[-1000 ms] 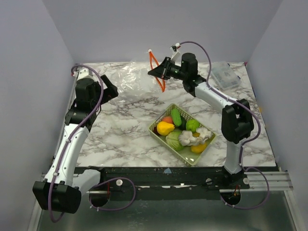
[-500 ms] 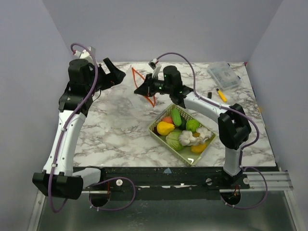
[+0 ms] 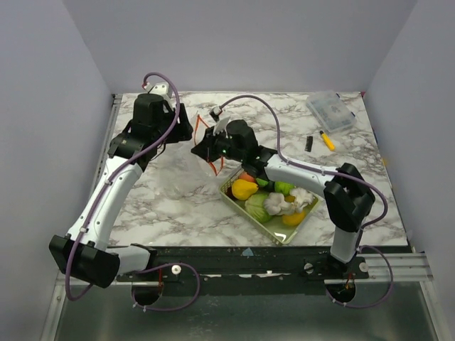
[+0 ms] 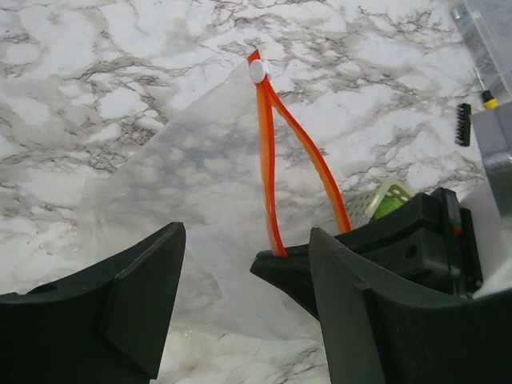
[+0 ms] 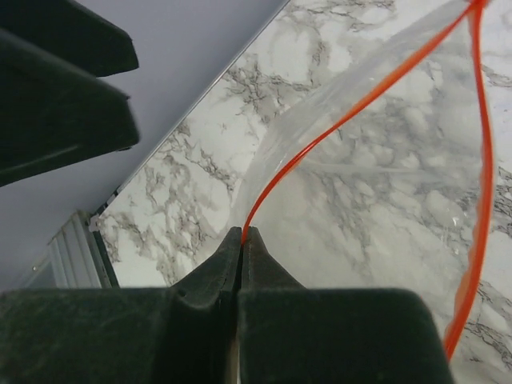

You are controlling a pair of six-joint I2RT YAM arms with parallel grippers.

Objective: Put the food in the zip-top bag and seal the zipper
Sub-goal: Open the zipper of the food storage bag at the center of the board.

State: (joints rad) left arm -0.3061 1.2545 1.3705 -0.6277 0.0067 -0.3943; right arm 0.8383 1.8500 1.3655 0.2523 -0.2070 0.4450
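Our right gripper (image 5: 241,236) is pinched shut on the zipper (image 4: 264,160), holding the zip-top bag (image 4: 176,168) up just beyond the basket (image 3: 284,240), where the food (image 3: 245,189) lies. Our left gripper (image 4: 246,240), jaws apart and empty, should take the opposite strip squarely, widening the mouth.
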